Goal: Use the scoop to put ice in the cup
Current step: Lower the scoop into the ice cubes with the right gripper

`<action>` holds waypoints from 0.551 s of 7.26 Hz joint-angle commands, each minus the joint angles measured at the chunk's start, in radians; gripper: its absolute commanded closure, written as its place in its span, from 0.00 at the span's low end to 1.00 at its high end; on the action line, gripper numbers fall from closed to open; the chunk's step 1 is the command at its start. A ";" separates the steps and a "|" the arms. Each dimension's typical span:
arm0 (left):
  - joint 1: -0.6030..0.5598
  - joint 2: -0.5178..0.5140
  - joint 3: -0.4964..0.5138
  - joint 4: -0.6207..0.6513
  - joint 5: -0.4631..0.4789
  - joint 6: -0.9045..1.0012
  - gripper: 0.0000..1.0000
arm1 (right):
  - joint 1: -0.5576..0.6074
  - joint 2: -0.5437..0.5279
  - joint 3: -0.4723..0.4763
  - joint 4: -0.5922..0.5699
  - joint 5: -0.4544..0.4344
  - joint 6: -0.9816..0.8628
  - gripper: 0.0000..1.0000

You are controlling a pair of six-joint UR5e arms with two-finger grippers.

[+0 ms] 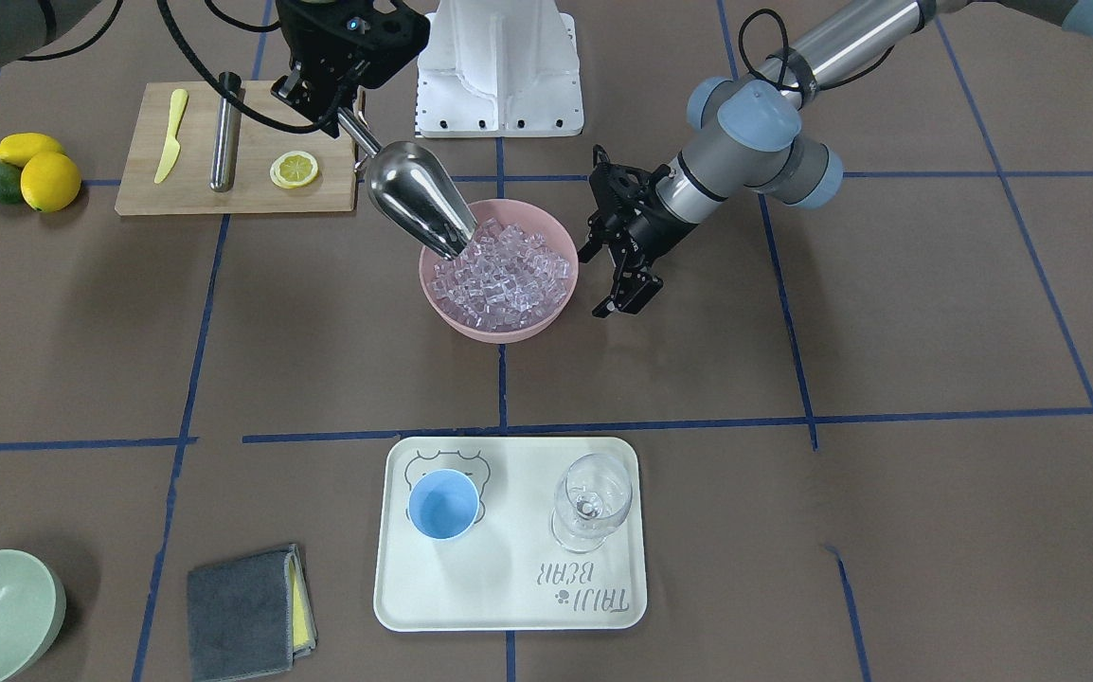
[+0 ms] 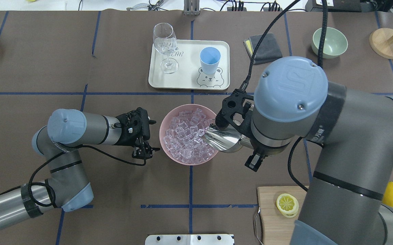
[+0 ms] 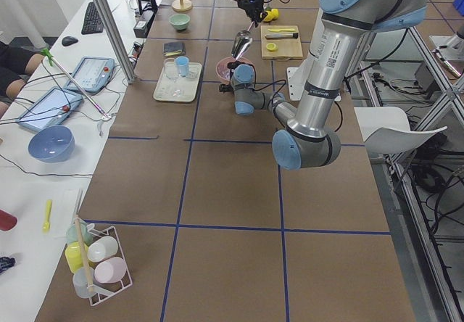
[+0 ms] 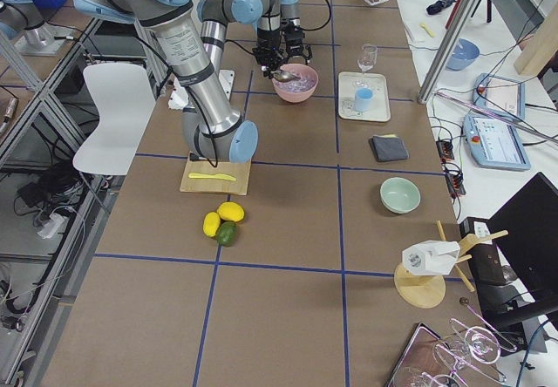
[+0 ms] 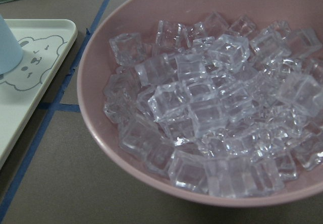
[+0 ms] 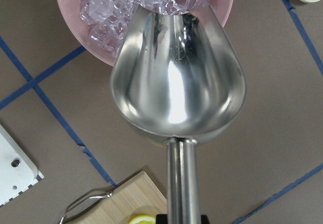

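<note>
The right end effector [image 1: 346,112] is clamped on the thin rod handle of the shiny steel scoop [image 1: 419,204]. The scoop slants down from it, and the front lip of its rounded trough hovers above the ice [image 1: 509,270], a heap of clear glassy cubes in the pink bowl [image 1: 471,327] mid-table. Just beside the bowl's opposite side hangs the left end effector [image 1: 624,296], fingers apart, gripping nothing. Farther out, the light-blue cup [image 1: 443,504] stands upright on the white tray [image 1: 509,606] beside a wine glass [image 1: 592,500], well apart from both end effectors

one scoop [image 1: 414,194], one cup [image 1: 443,504], one wine glass [image 1: 590,502], two bowls [image 1: 494,332], two lemons [image 1: 50,180], one tray [image 1: 509,587], many ice cubes [image 1: 509,275].
</note>
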 commanded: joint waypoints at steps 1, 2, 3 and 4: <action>0.000 0.000 0.004 0.000 -0.023 -0.007 0.00 | 0.017 0.094 -0.090 -0.095 -0.006 -0.115 1.00; -0.001 -0.001 0.004 0.002 -0.055 -0.007 0.00 | 0.017 0.146 -0.145 -0.140 -0.015 -0.146 1.00; -0.001 -0.001 0.004 0.000 -0.060 -0.025 0.00 | 0.017 0.205 -0.203 -0.190 -0.028 -0.190 1.00; -0.001 -0.006 0.004 -0.001 -0.065 -0.042 0.00 | 0.017 0.241 -0.228 -0.233 -0.046 -0.227 1.00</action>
